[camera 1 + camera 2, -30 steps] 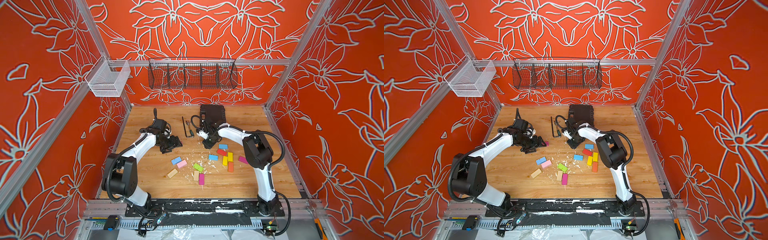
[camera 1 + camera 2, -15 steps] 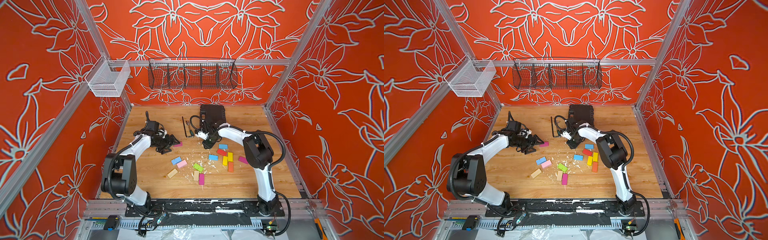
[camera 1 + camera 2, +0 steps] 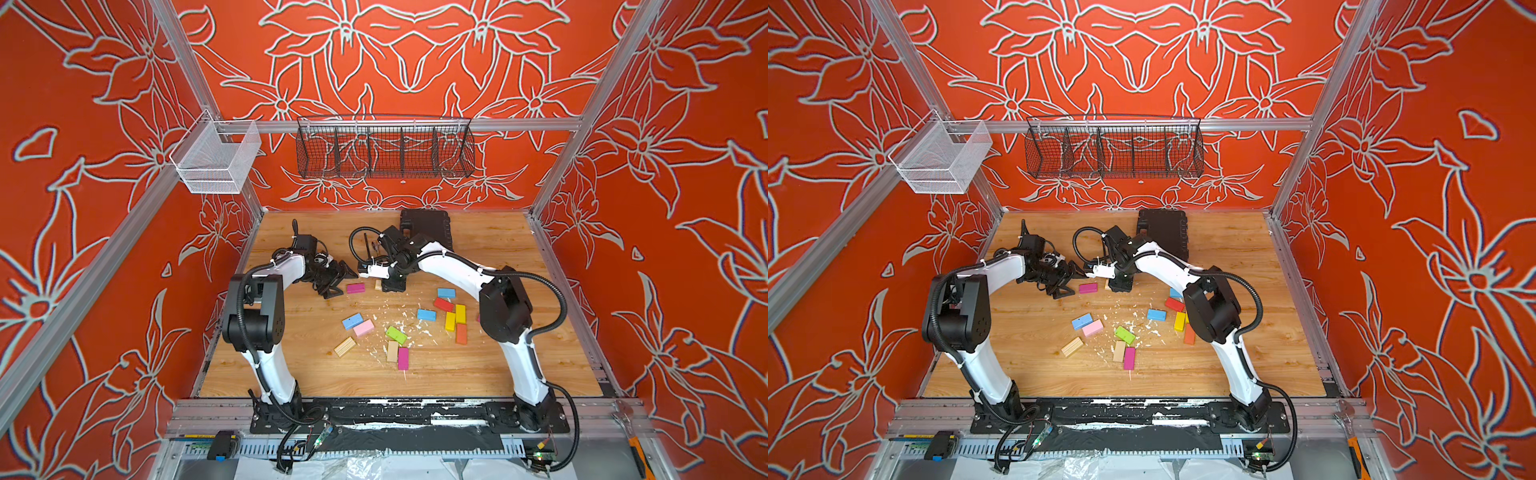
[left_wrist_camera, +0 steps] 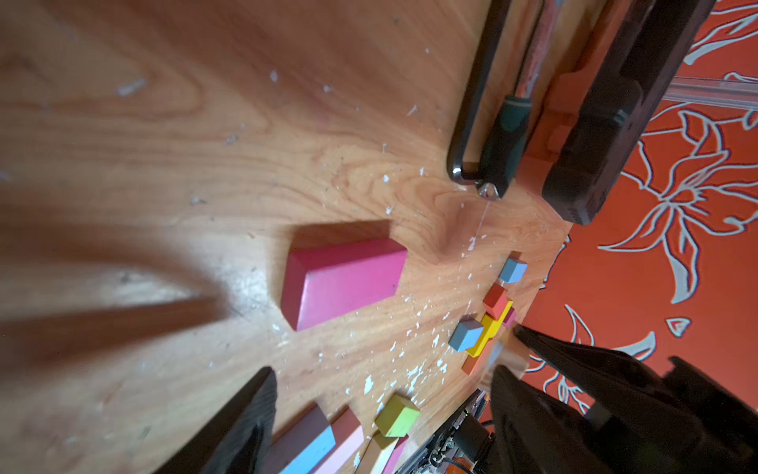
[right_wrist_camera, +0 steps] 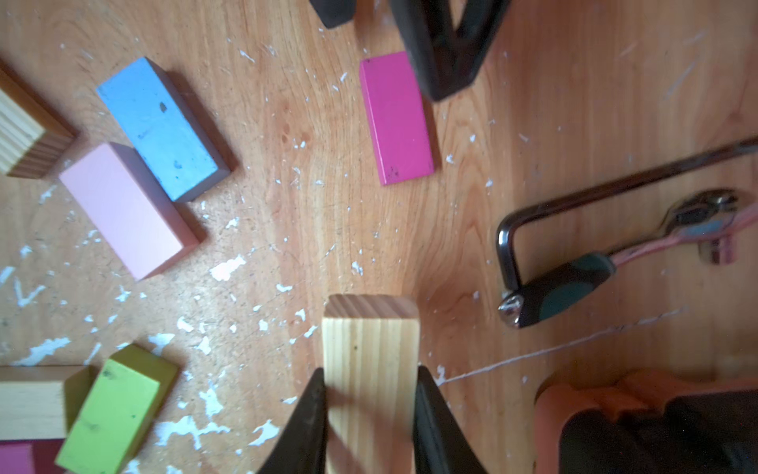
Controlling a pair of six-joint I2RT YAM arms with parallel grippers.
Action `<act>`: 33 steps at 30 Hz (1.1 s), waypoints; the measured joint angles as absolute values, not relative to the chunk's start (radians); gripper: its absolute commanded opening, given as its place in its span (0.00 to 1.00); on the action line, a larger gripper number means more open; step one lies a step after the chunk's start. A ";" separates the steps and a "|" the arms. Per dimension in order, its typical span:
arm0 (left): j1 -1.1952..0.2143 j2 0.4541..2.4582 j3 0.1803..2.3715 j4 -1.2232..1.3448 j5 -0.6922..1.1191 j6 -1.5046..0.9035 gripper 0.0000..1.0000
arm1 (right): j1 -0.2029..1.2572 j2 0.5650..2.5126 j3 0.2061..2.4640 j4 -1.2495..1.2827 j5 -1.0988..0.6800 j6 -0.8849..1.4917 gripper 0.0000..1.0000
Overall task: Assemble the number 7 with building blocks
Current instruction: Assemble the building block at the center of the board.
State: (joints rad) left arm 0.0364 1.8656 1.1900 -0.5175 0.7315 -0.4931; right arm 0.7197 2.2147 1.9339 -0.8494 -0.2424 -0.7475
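My right gripper (image 5: 371,373) is shut on a plain wood block (image 5: 369,353), low over the table behind the loose blocks; it shows in both top views (image 3: 388,286) (image 3: 1121,284). A magenta block (image 3: 355,287) (image 4: 344,283) (image 5: 396,119) lies flat and free just left of it. My left gripper (image 3: 343,282) (image 4: 381,373) stands open and empty right beside that block's left end. Several more building blocks lie scattered nearer the front: blue (image 3: 352,321), pink (image 3: 363,328), green (image 3: 396,335), wood (image 3: 345,346), yellow (image 3: 450,321), red (image 3: 444,304), orange (image 3: 461,333). No number 7 shows.
A black case (image 3: 426,228) lies at the back of the table behind my right arm. A black hex key (image 5: 508,246) and a dark-handled tool (image 5: 562,291) lie close to the right gripper. White flakes litter the wood. Wire baskets (image 3: 384,145) hang on the back wall.
My left gripper has drawn back to the left, uncovering the magenta block, which now lies free on the table. The right gripper has moved left with the wood block.
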 measured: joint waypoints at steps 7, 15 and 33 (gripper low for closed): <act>0.036 1.958 1.269 -0.514 0.731 -0.493 0.78 | 0.720 2.337 2.045 -0.923 -0.217 -0.832 0.21; 0.035 2.012 1.326 -0.510 0.741 -0.495 0.78 | 0.730 2.396 2.139 -0.966 -0.179 -0.838 0.21; 0.083 1.972 1.292 -0.517 0.716 -0.496 0.78 | 0.772 2.529 2.329 -1.009 -0.075 -0.773 0.25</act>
State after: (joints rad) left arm 0.0834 1.9717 1.2919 -0.5171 0.7162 -0.4957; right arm 0.7719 2.5286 2.3295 -1.0092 -0.0750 -0.7731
